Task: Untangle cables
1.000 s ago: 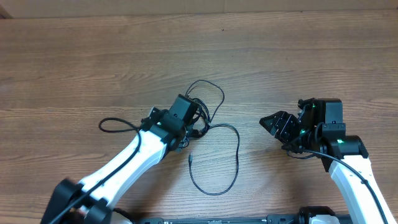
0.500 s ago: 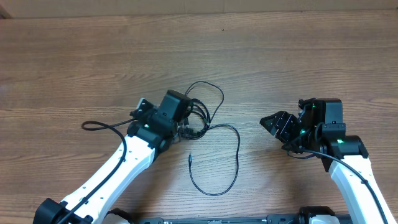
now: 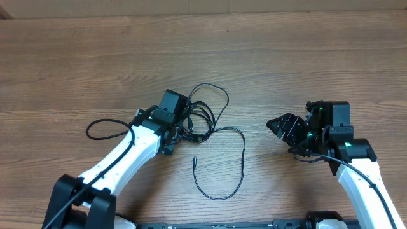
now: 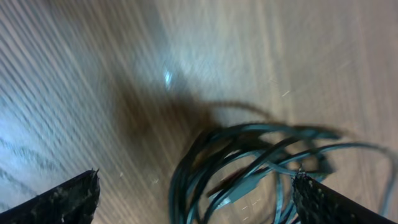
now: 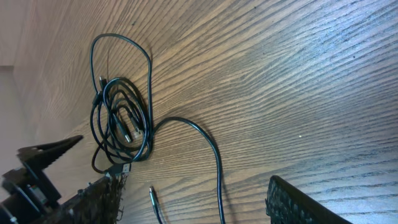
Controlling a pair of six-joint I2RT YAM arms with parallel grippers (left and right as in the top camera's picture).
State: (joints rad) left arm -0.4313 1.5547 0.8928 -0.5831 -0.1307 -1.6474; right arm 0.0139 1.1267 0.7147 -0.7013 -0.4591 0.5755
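Observation:
The cables form a small black tangle (image 3: 202, 119) mid-table, with one loop arching behind it. One longer cable (image 3: 241, 159) sweeps off to the front, and its silver plug end (image 3: 194, 163) lies free. My left gripper (image 3: 184, 124) hangs at the tangle's left edge. In the left wrist view its fingertips (image 4: 74, 196) stand wide apart, open, over the blurred cords (image 4: 249, 168), which lie on the wood. My right gripper (image 3: 283, 127) waits open well to the right, holding nothing. From its wrist I see the tangle (image 5: 121, 124) and the long cable (image 5: 211, 149) between the open jaws.
A thin black loop (image 3: 105, 129) lies beside the left arm; I cannot tell if it belongs to the arm. The table is bare wood (image 3: 305, 57). Its far edge (image 3: 254, 11) runs along the top of the overhead view.
The left gripper has opened and let go of the tangle, after shifting a little to the left. The tangle has settled back on the table. The right arm has not moved.

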